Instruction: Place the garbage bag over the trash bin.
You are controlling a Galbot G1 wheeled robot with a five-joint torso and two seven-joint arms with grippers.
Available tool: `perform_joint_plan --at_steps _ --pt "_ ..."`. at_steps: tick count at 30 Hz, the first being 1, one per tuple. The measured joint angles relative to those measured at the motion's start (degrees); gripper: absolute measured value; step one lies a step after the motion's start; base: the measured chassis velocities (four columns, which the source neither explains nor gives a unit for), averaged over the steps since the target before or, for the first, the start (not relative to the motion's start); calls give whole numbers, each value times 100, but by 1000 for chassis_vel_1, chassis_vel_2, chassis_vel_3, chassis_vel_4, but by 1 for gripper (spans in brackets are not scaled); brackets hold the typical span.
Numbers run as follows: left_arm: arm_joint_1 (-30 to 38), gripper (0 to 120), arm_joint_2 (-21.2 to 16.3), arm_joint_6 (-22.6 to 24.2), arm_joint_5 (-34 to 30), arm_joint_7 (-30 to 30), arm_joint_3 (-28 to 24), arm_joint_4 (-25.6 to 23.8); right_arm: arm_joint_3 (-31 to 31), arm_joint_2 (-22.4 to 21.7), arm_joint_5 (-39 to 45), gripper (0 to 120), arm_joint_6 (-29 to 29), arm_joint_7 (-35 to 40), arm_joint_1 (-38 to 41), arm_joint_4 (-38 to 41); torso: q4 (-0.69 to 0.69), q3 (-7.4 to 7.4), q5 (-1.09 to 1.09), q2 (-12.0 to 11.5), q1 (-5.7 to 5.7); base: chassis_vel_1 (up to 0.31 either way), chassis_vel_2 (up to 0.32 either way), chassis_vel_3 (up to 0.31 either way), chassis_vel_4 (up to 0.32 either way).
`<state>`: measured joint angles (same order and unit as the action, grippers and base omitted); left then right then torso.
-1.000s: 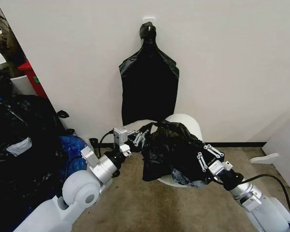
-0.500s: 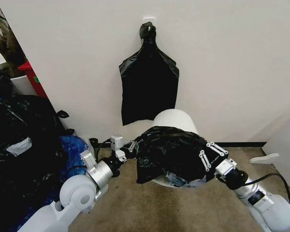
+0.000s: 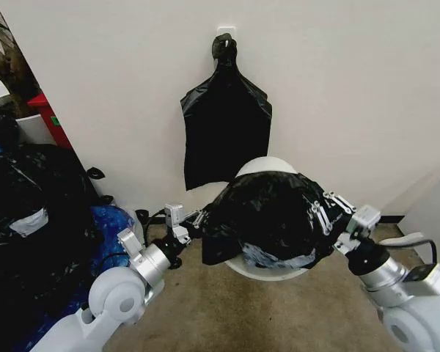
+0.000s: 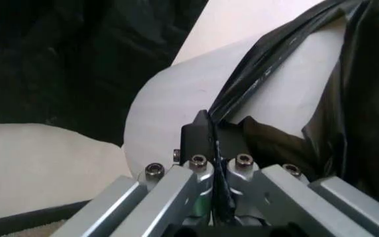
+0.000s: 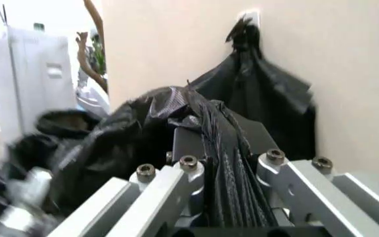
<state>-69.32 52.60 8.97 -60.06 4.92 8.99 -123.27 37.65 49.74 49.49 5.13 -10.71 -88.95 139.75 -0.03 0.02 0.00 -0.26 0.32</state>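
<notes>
The glossy black garbage bag (image 3: 268, 216) is stretched between my two grippers and covers the front and top of the white trash bin (image 3: 268, 166), which stands by the wall. The bin's far rim and its lower front edge (image 3: 268, 273) still show. My left gripper (image 3: 196, 219) is shut on the bag's left edge; in the left wrist view its fingers (image 4: 203, 136) pinch a black fold (image 4: 268, 59) against the white bin wall (image 4: 176, 98). On the bag's right edge my right gripper (image 3: 324, 210) is shut, with bunched plastic (image 5: 226, 148) between its fingers.
A flat bunch of black bags (image 3: 226, 125) hangs from a wall hook above the bin. A heap of stuffed black and blue bags (image 3: 37, 213) fills the left side, with a red box (image 3: 48, 117) behind it. Bare brown carpet (image 3: 242, 315) lies in front.
The right gripper has lifted and spread the bag, pulling it up over the bin's top. The right gripper rose and moved right; the left drew slightly down and left.
</notes>
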Motion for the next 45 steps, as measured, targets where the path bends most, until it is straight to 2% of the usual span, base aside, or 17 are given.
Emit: perform_joint_plan --at_steps 4,9,15,18,22,24,30,31,35,38,42,45 --pt "30 0 1 -24 12 -14 -3 -84 -30 -22 242 4 -127 -27 126 -3 1 0 2 0 0 0 0 0 0" --pt "72 0 -1 -127 50 -34 -16 -154 -95 82 18 4 -112 -279 92 -179 -1 0 2 0 0 0 0 0 0" --pt "73 23 75 -384 100 -65 -30 -155 -145 154 -145 4 -271 66 159 -448 0 0 2 0 0 0 0 0 0" --pt "66 30 101 -436 100 -108 9 -177 -137 164 -205 4 -301 147 176 -571 0 0 2 0 0 0 0 0 0" --pt "26 48 140 -533 71 -224 151 -203 -123 196 -295 4 -318 311 169 -756 -1 0 2 0 0 0 0 0 0" --pt "9 51 149 -548 66 -241 206 -206 -123 201 -318 4 -320 361 173 -797 0 0 1 0 0 0 0 0 0" --pt "-56 79 184 -656 93 -379 393 -148 -34 230 -802 3 -320 823 274 -1334 -1 0 1 0 0 0 0 0 0" --pt "-56 79 184 -656 93 -379 393 -148 -34 230 -802 3 -320 823 274 -1334 -1 0 1 0 0 0 0 0 0" --pt "-80 96 187 -673 96 -487 404 -183 -5 288 -1117 3 -267 1002 295 -1542 0 0 1 0 0 0 0 0 0" --pt "-105 99 168 -650 78 -499 402 -278 -18 333 -1363 3 -268 1204 309 -1619 -1 0 2 0 0 0 0 0 0" --pt "-159 100 149 -302 -197 -580 164 -696 -175 483 -1932 3 -411 1792 362 -1631 0 0 2 0 0 0 0 0 0" --pt "-182 100 166 -107 -413 -632 57 -860 -218 539 -2261 3 -380 1867 364 -1660 -1 0 2 0 0 0 0 0 0"
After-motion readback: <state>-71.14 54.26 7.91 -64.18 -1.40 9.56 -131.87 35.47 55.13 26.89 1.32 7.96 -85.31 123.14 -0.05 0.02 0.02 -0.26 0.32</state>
